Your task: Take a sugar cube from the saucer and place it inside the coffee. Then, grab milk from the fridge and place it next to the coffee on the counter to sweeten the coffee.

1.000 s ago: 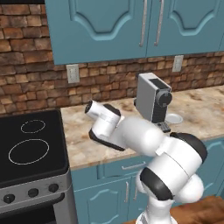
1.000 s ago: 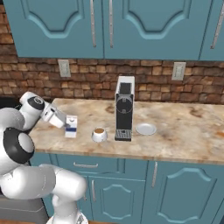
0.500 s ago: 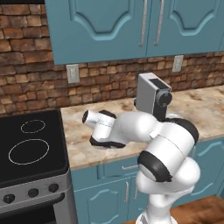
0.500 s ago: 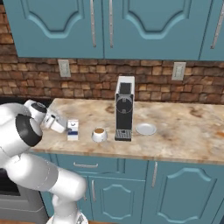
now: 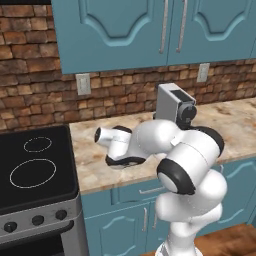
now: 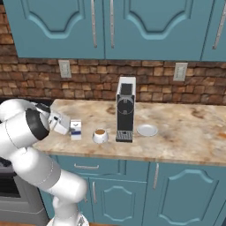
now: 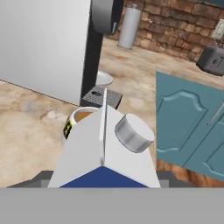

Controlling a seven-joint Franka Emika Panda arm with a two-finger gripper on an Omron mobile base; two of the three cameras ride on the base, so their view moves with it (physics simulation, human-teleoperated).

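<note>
Beside coffee [image 6: 100, 135], milk [image 6: 76, 129] stands on counter [image 6: 185, 132].

matt paper milk [image 7: 105, 148], marbled stone counter [image 6: 185, 132], rough brick wall [image 6: 88, 84]

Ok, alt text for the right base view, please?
On the counter, the milk stands left of the coffee, with the gripper at the carton's left side. A coffee machine and saucer sit further right.
</note>
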